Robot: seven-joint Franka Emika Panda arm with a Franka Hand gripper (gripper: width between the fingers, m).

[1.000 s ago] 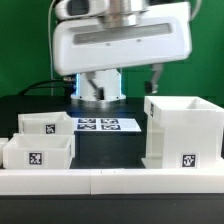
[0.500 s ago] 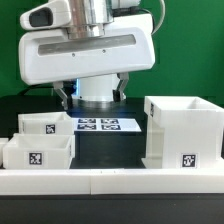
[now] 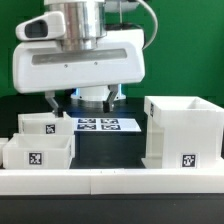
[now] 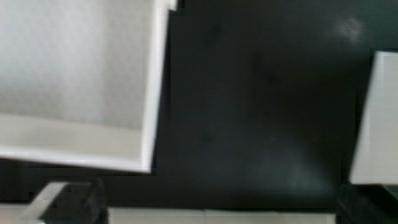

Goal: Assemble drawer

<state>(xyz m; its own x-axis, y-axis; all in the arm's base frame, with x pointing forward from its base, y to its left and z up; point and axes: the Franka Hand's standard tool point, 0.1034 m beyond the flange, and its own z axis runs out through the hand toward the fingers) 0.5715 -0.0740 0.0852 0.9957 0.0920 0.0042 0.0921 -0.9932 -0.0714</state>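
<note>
In the exterior view the tall white drawer shell stands at the right with a tag on its front. Two small open-top trays sit at the left, one behind and one in front. My gripper hangs open and empty above the table between the trays and the shell, with its dark fingers spread wide. In the wrist view the gripper is over black table. A white open-top part lies to one side; I cannot tell which part it is.
The marker board lies flat on the black table behind the parts. A long low white rail runs along the front. A second white edge shows at the wrist view's border. A green wall stands behind.
The gripper has moved toward the exterior view's left and lower, its fingers now showing just above the back tray and the marker board. The drawer parts have not moved.
</note>
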